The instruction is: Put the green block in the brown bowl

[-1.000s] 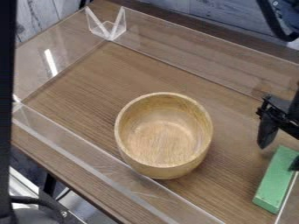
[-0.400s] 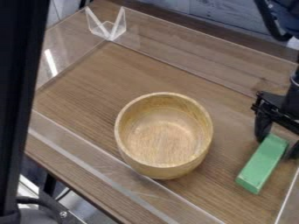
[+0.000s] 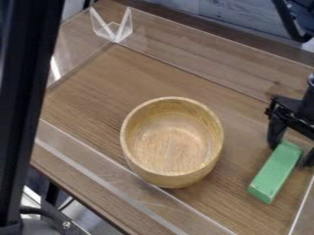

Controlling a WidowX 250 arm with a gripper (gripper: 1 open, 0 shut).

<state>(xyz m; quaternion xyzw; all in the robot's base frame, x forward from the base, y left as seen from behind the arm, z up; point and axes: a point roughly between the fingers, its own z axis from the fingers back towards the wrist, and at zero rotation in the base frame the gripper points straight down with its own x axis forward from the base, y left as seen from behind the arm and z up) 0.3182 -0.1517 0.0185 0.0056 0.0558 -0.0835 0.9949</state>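
Tabletop (image 3: pixel 147 78) fills most of my view, a wood-grain surface running from upper left to lower right, with clear acrylic walls (image 3: pixel 86 170) along its near and left edges and a small clear bracket (image 3: pixel 113 26) in the upper left corner. A dark vertical bar (image 3: pixel 22 110) close to the camera blocks the left side of the frame.

The brown bowl (image 3: pixel 173 141) is the biggest item on it, sitting a little below the centre of the frame. It is upright, and its flat inner bottom is bare, so nothing has been delivered yet.

The green block (image 3: pixel 274 173) lies flat at the lower right, its long axis running from upper right to lower left, apart from the bowl with bare wood between them.

My gripper (image 3: pixel 291 139) is at the right edge, pointing down over the block's upper end. Its jaws are spread wide and it has hold of nothing. I cannot tell whether the fingertips touch the block.

By my reading, the task is in its early part: the approach looks done, while the grasp, lift, carry toward the bowl and release all remain.
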